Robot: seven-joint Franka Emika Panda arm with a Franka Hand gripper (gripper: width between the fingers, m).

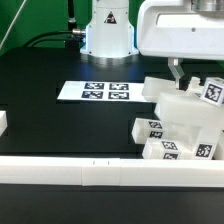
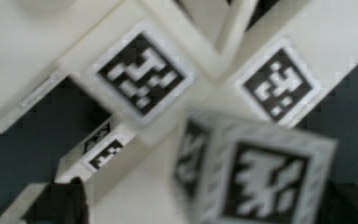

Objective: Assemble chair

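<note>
Slowly now: your gripper (image 1: 178,72) hangs over the chair parts (image 1: 185,112), at four o'clock from the marker board (image 1: 94,91). It's open, not gripping anything. Centre it before closing.

Readable words, numbers, brands: none in either view; every marking is a coded pattern, not writing.
Marker board (image 1: 95,91): flat white sheet lying mid-desk, nearer the far edge; carries several black-and-white square tags, no letters.
Chair parts (image 1: 185,120): white blocks by the desk's near edge, toward the corner on the exterior view's right; black-and-white square tags on several faces.
Wrist view close-up: tilted tag (image 2: 144,72) and second tilted tag (image 2: 277,80), both fairly sharp; blurred tag (image 2: 261,170), pattern smeared.
Robot base (image 1: 108,30): at the desk's far edge; small dark mark, too small to read.
</note>
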